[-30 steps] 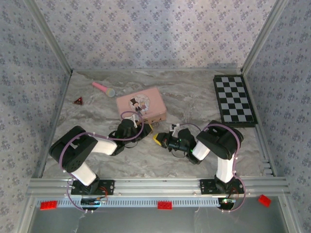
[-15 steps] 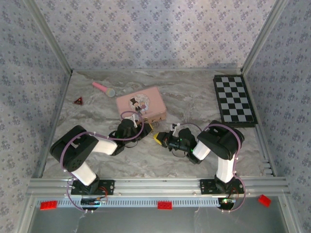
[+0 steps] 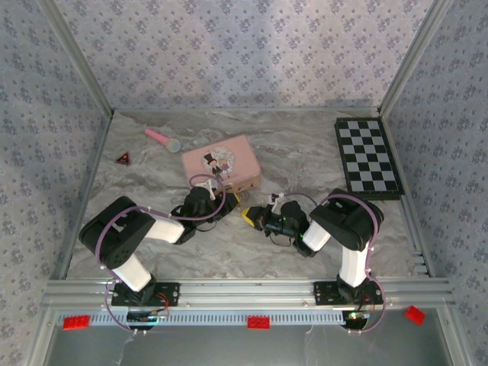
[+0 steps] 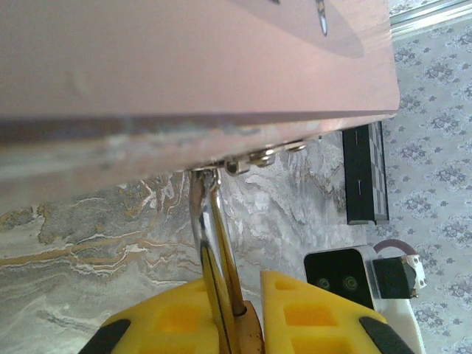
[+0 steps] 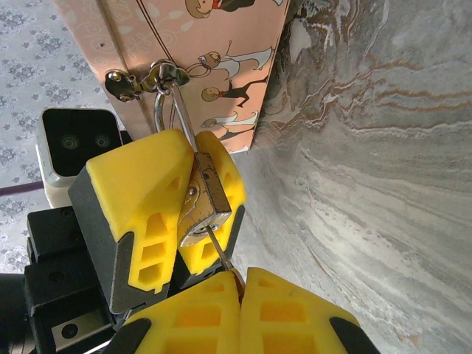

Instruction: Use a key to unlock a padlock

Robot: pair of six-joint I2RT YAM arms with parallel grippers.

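The small brass padlock (image 5: pixel 209 193) hangs by its thin silvery shackle (image 5: pixel 168 110) from the clasp of the pink picture tin (image 3: pixel 221 162). My left gripper (image 4: pixel 247 299) is shut on the padlock body (image 4: pixel 253 333), and the shackle (image 4: pixel 210 236) rises from between the yellow fingers (image 5: pixel 136 184) to the tin's edge. My right gripper (image 5: pixel 240 279) is shut on the key (image 5: pixel 221 254), whose thin blade reaches up into the keyhole on the padlock's underside. In the top view both grippers meet just in front of the tin, left gripper (image 3: pixel 227 202) and right gripper (image 3: pixel 248 216).
A pink stick-shaped object (image 3: pixel 162 139) and a red triangle piece (image 3: pixel 122 158) lie at the back left. A chessboard (image 3: pixel 368 156) lies at the right wall. Patterned walls close in the marble table (image 3: pixel 252 252). Red bricks (image 3: pixel 258 322) sit on the front rail.
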